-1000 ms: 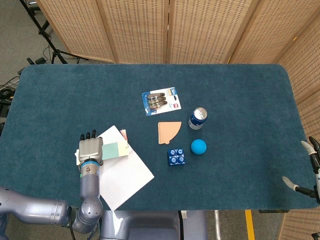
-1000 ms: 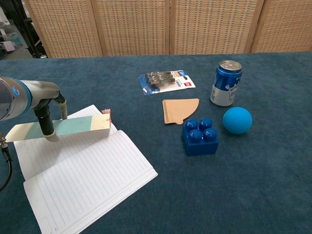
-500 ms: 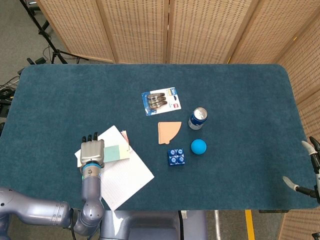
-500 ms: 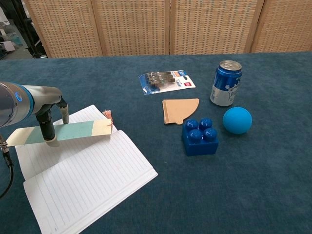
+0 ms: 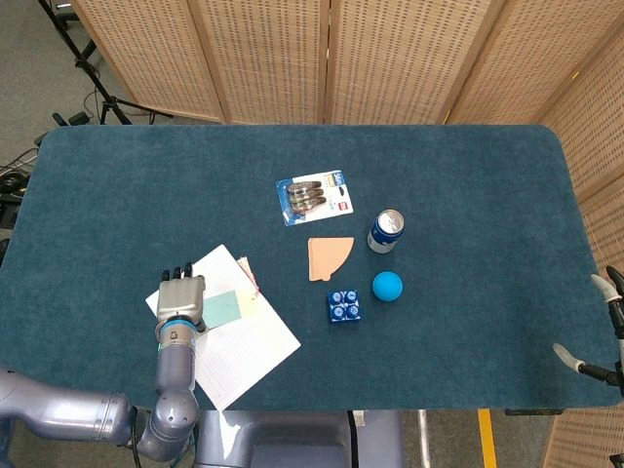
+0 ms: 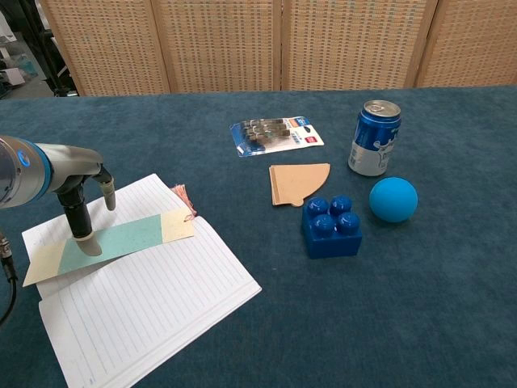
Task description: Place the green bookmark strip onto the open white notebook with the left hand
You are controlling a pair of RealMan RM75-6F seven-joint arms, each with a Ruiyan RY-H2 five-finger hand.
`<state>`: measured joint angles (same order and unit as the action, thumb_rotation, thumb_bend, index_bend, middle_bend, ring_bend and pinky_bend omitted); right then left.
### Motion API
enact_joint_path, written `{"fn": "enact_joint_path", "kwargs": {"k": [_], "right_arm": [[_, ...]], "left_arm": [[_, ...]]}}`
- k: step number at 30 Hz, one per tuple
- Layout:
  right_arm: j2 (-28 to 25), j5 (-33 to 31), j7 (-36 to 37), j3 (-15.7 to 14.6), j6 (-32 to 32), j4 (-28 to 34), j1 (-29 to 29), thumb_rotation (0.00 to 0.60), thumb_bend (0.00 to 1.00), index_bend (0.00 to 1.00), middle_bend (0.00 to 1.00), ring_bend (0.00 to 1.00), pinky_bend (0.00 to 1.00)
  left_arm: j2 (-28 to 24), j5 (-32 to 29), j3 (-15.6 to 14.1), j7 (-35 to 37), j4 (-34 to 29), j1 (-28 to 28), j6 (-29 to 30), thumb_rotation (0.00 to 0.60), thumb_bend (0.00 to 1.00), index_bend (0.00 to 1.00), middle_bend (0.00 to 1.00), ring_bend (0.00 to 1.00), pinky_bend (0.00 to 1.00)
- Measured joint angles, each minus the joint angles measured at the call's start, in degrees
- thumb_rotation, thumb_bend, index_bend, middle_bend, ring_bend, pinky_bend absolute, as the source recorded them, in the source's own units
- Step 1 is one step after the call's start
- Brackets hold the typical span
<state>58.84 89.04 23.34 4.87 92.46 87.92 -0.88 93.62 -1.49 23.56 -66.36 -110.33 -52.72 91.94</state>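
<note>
Step in hand: laying the green bookmark strip (image 6: 121,240) flat on the open white notebook (image 6: 145,299), near the worktop's front left corner.
Left hand: the left hand (image 5: 181,300) is over the notebook's upper page; in the chest view a fingertip (image 6: 90,242) presses down on the strip's green middle while another finger stands clear above it. It looks like a pinning touch more than a full pinch, though the underside of the grip is hidden.
Bookmark now: it lies aslant across the upper page, tassel end (image 6: 184,198) toward the worktop's middle, its pale left end reaching the notebook's left edge and perhaps hanging just past it.
Doing it well: I judge the strip is down or all but down, so the fingers should lift straight up and spread gently, without dragging it sideways. A light card like this may cling to a fingertip or slide off the left page edge if nudged.
Right hand: the right hand (image 5: 597,330) is at the worktop's right front edge, its dark, pale-tipped fingers and a bit of the hand in view; whether it is spread or closed I cannot tell.
Change: a second ago the strip was held higher and nearer level above the page's far edge; it has since come down toward the front and tilted onto the paper. The hand has stayed almost in place.
</note>
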Motion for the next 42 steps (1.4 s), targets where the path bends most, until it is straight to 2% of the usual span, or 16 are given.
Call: {"fn": "enact_joint_path", "kwargs": {"k": [4,7,10,12,15,18,25,29,33,38,42], "right_arm": [[0.1,0.2,-0.1,0.0,0.1,0.0,0.0,0.600,0.19,0.06,0.00,0.00,0.00],[0.1,0.0,0.0,0.0,0.1,0.0,0.0,0.600,0.18,0.06,0.00,0.00,0.00],[0.1,-0.1,0.1,0.0,0.0,-0.1,0.1,0.600,0.18,0.06,0.00,0.00,0.00],[0.1,-0.2,0.1,0.1,-0.1,-0.1,0.0,0.600,0.18,0.06,0.00,0.00,0.00],[0.1,-0.2,0.1,0.1,-0.1,0.0,0.0,0.600,0.18,0.06,0.00,0.00,0.00],[0.2,-0.1,0.0,0.1,0.0,0.0,0.0,0.600,0.18,0.06,0.00,0.00,0.00],[0.2,-0.2,-0.4,0.2,0.1,0.2,0.1,0.600,0.18,0.06,0.00,0.00,0.00],[0.3,-0.4,-0.6,0.2,0.0,0.2,0.1,0.600,0.18,0.06,0.00,0.00,0.00],[0.3,-0.9,-1.0,0.4,-0.1,0.3,0.1,0.600,0.18,0.06,0.00,0.00,0.00],[0.3,-1.4,-0.8,0.6,-0.1,0.3,0.3,0.600,0.18,0.06,0.00,0.00,0.00],[0.3,-1.4,-0.7,0.7,-0.1,0.3,0.3,0.600,0.18,0.06,0.00,0.00,0.00]], "left_arm": [[-2.1,-0.1,0.6,0.6,-1.1,0.7,-1.1,0.600,0.10,0.20,0.00,0.00,0.00],[-3.3,1.9,0.8,2.5,-1.8,1.4,-2.4,0.600,0.20,0.18,0.00,0.00,0.00],[-4.6,6.2,0.1,4.3,-2.4,2.1,-3.7,0.600,0.45,0.16,0.00,0.00,0.00],[-5.9,10.6,-1.1,5.6,-2.7,2.7,-5.0,0.600,0.68,0.15,0.00,0.00,0.00],[-8.7,18.3,-3.3,8.9,-3.6,4.2,-8.1,0.600,0.82,0.12,0.00,0.00,0.00],[-12.6,24.1,-5.0,13.4,-5.1,5.8,-13.2,0.600,0.86,0.09,0.00,0.00,0.00],[-22.1,28.4,-8.3,19.6,-8.3,7.8,-27.5,0.600,0.87,0.08,0.00,0.00,0.00],[-27.0,33.7,-10.5,23.7,-8.9,8.7,-35.8,0.600,0.88,0.08,0.00,0.00,0.00],[-30.1,39.5,-12.6,27.9,-8.7,9.3,-42.0,0.600,0.89,0.08,0.00,0.00,0.00],[-32.8,44.0,-15.4,32.5,-7.8,9.0,-49.8,0.600,0.90,0.08,0.00,0.00,0.00],[-33.8,47.2,-18.1,35.1,-6.9,7.9,-53.2,0.600,0.90,0.08,0.00,0.00,0.00]]}}
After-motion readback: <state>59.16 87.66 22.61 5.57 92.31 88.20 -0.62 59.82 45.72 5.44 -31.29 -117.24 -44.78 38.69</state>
